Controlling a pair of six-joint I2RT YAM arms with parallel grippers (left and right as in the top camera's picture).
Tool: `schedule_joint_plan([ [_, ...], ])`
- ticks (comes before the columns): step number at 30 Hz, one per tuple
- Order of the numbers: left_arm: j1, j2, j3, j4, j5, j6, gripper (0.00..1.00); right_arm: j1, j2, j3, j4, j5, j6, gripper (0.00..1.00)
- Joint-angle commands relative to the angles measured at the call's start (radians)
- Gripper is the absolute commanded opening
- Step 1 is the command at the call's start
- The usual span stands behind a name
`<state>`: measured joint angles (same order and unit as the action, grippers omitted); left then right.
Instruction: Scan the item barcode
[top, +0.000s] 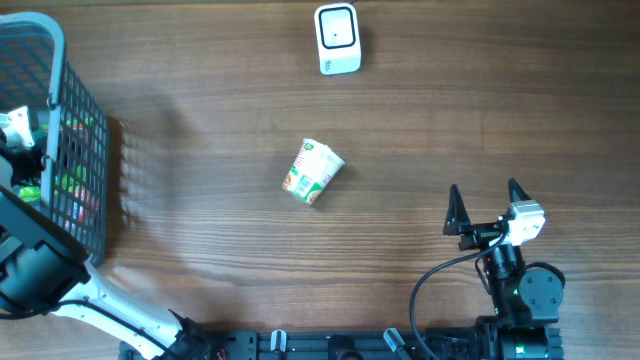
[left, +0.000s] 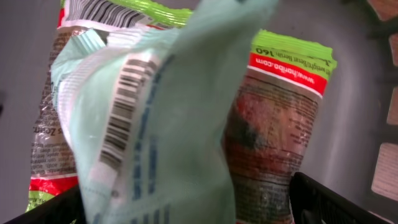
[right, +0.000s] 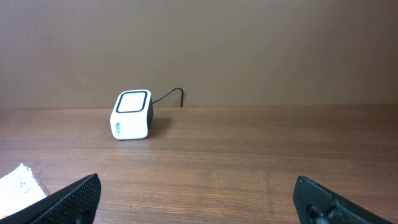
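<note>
Mint-green packet (left: 168, 124) fills the left wrist's lens, barcode (left: 127, 106) face-up on its crinkled film, and it lies down inside the basket (top: 60, 60) at the counter's far left. That's the item I'd judge is up for scanning. The left pincer (left: 186, 199) has its fingers set wide, one at each bottom corner of the view, with the packet between them; nothing looks pinched, though whether a pad touches the film I cannot tell. By the look of it this is thin, soft film: light, slippery, prone to buckling. Best taken at a flat edge or seam, clear of the barcode so the stripes stay readable. Beneath and beside it in the basket sit more packets (left: 280, 112), banded red and lime green, overlapping in a loose heap.

Moving right, out on the bare counter (top: 200, 250), a small printed pack (top: 313, 172) lies tilted on its side near the middle. Beyond it, at the far edge, stands the white scanner (top: 337, 38), well apart from the basket. Far right, the right pincer (top: 483, 187) rests fully spread and empty, pointing toward the scanner.
</note>
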<state>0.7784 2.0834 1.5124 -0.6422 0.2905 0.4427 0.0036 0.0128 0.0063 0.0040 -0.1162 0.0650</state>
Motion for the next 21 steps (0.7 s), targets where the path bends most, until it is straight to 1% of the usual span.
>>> schedule_joint_plan([
  [1, -0.024, 0.027, 0.007, 0.006, 0.023, -0.002, 0.95, -0.001, -0.005, -0.001, 0.004, -0.015, -0.010, 1.00],
  [5, -0.037, -0.053, 0.042, 0.023, 0.024, -0.009, 0.94, -0.001, -0.005, -0.001, 0.004, -0.015, -0.010, 1.00],
  [6, -0.039, -0.065, 0.042, 0.026, 0.023, -0.008, 0.92, -0.001, -0.005, -0.001, 0.005, -0.015, -0.010, 1.00],
  [8, -0.042, -0.079, 0.042, 0.016, 0.023, -0.008, 0.82, -0.001, -0.005, -0.001, 0.004, -0.015, -0.010, 1.00],
  [9, -0.042, -0.078, 0.042, 0.009, 0.023, -0.008, 0.80, -0.001, -0.005, -0.001, 0.005, -0.015, -0.010, 1.00],
  [10, -0.042, -0.074, 0.042, 0.002, 0.023, -0.008, 0.81, -0.001, -0.005, -0.001, 0.005, -0.015, -0.011, 1.00],
  [12, -0.043, -0.064, 0.038, -0.002, 0.023, -0.008, 0.88, -0.001, -0.005, -0.001, 0.005, -0.015, -0.011, 1.00],
  [14, -0.043, -0.047, 0.026, -0.002, 0.023, -0.007, 0.98, -0.001, -0.005, -0.001, 0.005, -0.015, -0.010, 0.99],
  [15, -0.043, -0.037, 0.022, -0.003, 0.023, -0.003, 1.00, -0.001, -0.005, -0.001, 0.005, -0.015, -0.010, 1.00],
  [21, -0.050, 0.028, 0.003, 0.004, 0.024, 0.004, 1.00, -0.001, -0.005, -0.001, 0.004, -0.015, -0.010, 1.00],
])
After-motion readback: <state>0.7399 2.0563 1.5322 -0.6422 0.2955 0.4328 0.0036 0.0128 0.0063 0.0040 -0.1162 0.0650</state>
